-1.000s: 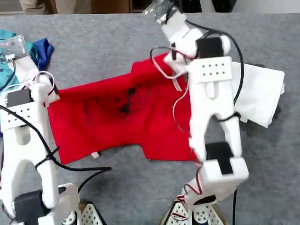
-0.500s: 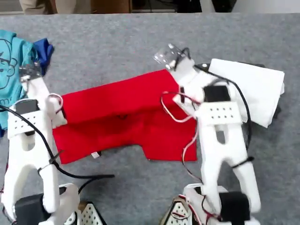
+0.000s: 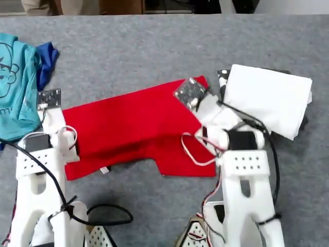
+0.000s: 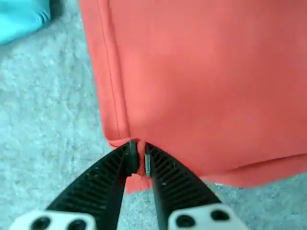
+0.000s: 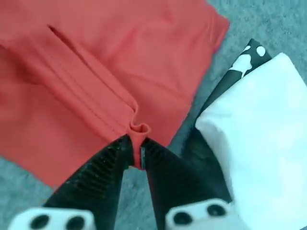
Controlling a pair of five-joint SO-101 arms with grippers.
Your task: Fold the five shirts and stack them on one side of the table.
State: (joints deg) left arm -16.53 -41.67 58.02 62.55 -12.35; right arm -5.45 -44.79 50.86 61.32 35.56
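Observation:
A red shirt lies across the middle of the grey table, its far half folded toward the front. My left gripper is shut on the red shirt at its left edge; in the high view that gripper sits at the shirt's left end. My right gripper is shut on a bunched fold of the red shirt at its right end, next to the white folded shirt. In the high view the right gripper is beside the white shirt.
A teal shirt and a blue shirt lie bunched at the far left. A black spotted garment shows under the white stack. Bare grey table stretches along the back.
Both grippers have drawn the shirt's far edge toward the front, folding it over so the dark print is hidden. Both arms have come back toward their bases.

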